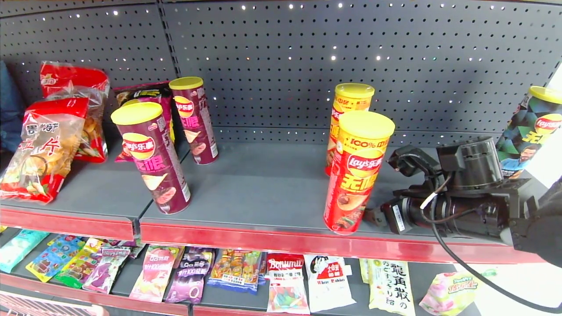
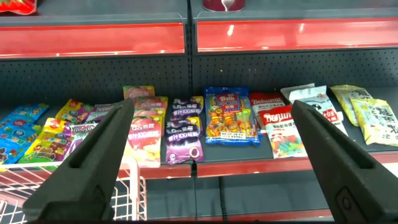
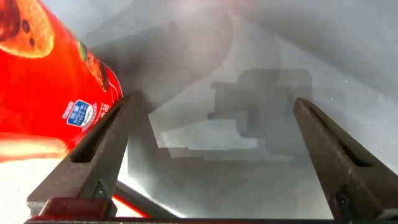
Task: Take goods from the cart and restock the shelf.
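Red chip can [image 1: 358, 173], yellow lid, upright at the front edge of the upper shelf [image 1: 263, 193], with a second red can [image 1: 349, 105] behind it. Right gripper [image 3: 211, 106] has its fingers spread and empty; the can sits just beside one finger, not clamped. Left gripper [image 2: 211, 109] is spread and empty, facing candy bags [image 2: 230, 118].

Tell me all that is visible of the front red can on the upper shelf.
The front red can is a tall tube with a yellow lid and glossy printed sides. It stands upright near the front edge of the shelf, just ahead of a second red can. The right gripper sits beside its base with jaws open; contact cannot be told.
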Robot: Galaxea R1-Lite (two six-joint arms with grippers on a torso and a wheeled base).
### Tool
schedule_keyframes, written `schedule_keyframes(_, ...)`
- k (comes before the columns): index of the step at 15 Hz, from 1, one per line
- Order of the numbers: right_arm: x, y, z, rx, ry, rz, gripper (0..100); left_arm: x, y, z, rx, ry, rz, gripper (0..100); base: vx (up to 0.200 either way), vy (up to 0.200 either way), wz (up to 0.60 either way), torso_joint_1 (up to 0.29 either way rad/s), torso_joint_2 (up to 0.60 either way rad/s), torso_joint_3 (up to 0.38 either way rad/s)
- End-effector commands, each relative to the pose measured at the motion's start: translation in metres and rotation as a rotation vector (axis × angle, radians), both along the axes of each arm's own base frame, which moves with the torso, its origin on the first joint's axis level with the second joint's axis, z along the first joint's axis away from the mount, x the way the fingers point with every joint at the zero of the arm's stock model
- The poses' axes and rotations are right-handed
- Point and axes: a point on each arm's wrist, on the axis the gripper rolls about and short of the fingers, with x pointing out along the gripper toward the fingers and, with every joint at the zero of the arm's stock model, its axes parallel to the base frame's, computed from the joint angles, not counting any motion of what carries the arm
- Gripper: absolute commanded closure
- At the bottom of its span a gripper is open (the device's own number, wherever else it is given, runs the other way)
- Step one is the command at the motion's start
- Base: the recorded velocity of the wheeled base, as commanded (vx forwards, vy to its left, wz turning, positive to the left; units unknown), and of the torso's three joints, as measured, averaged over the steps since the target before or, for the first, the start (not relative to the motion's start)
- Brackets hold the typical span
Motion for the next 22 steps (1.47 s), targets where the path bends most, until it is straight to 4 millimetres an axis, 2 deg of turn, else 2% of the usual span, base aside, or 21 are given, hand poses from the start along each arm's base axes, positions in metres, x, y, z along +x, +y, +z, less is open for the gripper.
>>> schedule_keyframes(1,-0.002,0.001,0.0,-0.002,0.001,0.006,0,0.0,0.0,0.0,0.0,0.001,0.002,0,0.0,0.0,0.0,0.0,0.0,0.0)
schedule_keyframes(22,-0.019,0.004,-0.002,-0.011,0.012,0.04,0,0.0,0.0,0.0,0.0,0.001,0.001,0,0.0,0.0,0.0,0.0,0.0,0.0)
